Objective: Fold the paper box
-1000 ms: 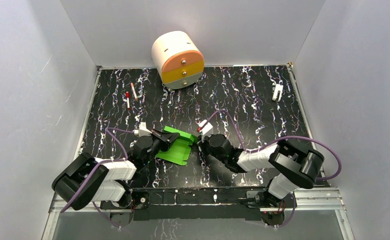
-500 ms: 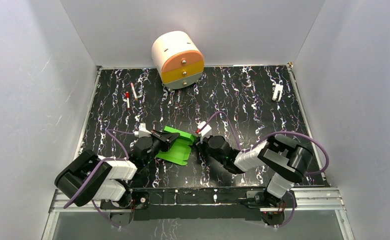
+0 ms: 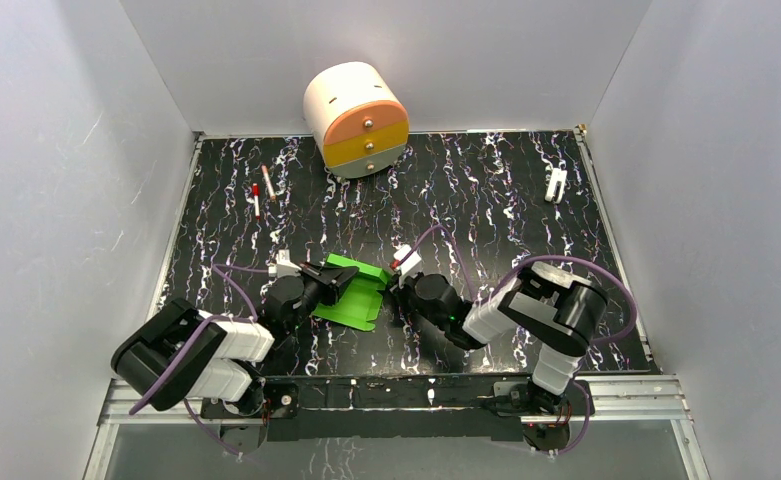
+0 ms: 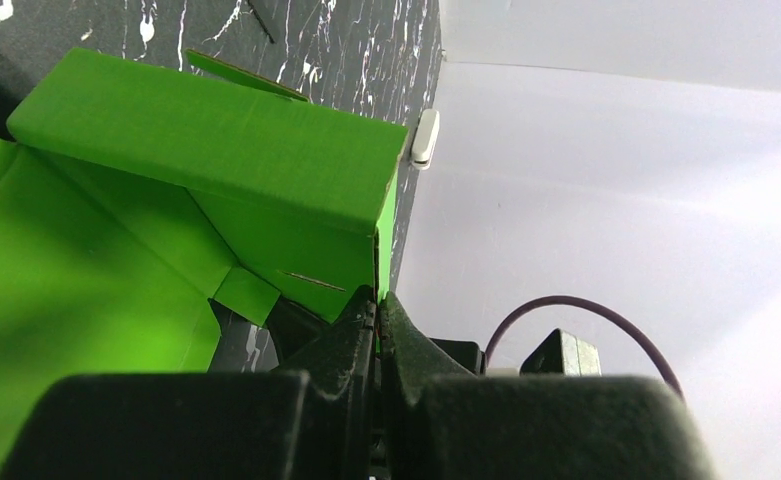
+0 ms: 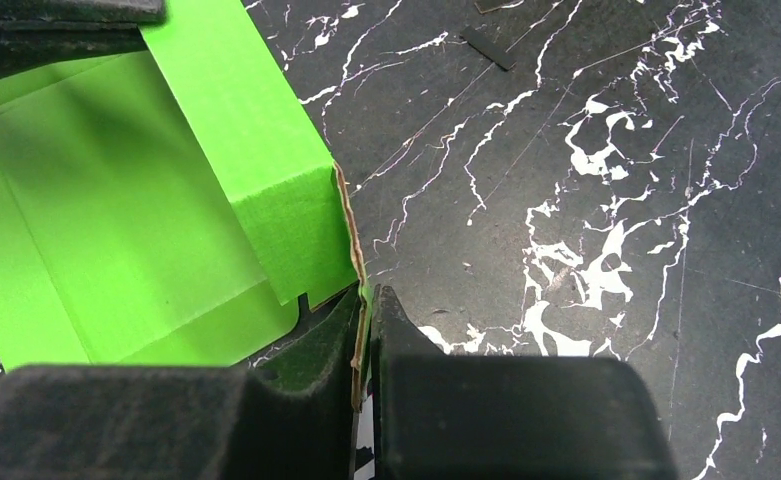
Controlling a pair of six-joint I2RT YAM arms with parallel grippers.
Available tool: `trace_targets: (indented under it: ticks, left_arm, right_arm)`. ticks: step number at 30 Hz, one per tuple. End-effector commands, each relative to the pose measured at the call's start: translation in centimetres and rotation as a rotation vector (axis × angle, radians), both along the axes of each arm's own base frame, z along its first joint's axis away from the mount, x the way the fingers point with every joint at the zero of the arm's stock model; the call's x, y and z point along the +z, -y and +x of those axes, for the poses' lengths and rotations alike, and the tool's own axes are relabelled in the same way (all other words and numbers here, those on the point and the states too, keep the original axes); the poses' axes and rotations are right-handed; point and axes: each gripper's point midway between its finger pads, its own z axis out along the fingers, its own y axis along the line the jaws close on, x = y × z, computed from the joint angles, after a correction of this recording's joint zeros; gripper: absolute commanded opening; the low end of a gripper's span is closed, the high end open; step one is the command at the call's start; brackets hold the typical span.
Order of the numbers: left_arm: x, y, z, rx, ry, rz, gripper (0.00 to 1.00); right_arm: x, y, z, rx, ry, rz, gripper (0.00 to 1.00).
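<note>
Two grippers to verify. Confirm left gripper [image 4: 377, 305] shut, its tips by the middle of the raised wall of the box [image 4: 216, 140]. Confirm right gripper [image 5: 366, 300] pinched narrow on the card edge at the right end of that wall.

Locate the box low in the centre of the top view, resting on the table [image 3: 486, 200], between both grippers.

Rate progress as early: one long wall stood up and creased over along its top; base and other panels flat, end flaps untucked. Count as outstanding: other walls raised, corners tucked, box closed.

Read the long axis along the raised wall, left to right across the top view, dipping slightly to the right. Take the open face as pointing toward the bottom of that frame, flat panels spread that way.
</note>
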Motion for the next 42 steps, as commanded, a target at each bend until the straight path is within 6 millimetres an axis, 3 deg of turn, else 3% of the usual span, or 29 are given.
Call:
trace_targets:
  ticks: [1,22,30,36,42]
  left_arm:
    - [0.2,0.2,-0.3,-0.01,-0.011,-0.04,0.0]
    - [0.3,2.5,-1.6,-0.022,-0.029,-0.124,0.0]
    - [-0.7,2.3,-1.4,0.002,-0.038,-0.115,0.0]
    - [0.0,2.4,-2.0,-0.039,0.021,-0.087,0.0]
    - [-0.2,0.9,-1.7,-0.064,0.076,0.041,0.22]
  right_arm:
    - [3.6,-2.1,0.7,-0.004,0.067,0.133,0.12]
    - [5.8,-2.4,3.2,-0.222,0.055,0.233,0.04]
    - [4.4,-1.2,2.6,-0.299,-0.061,0.189,0.03]
    - [3.2,1.3,1.9,-0.286,-0.01,0.08,0.0]
    - [2.4,1.9,0.5,-0.177,0.012,-0.003,0.0]
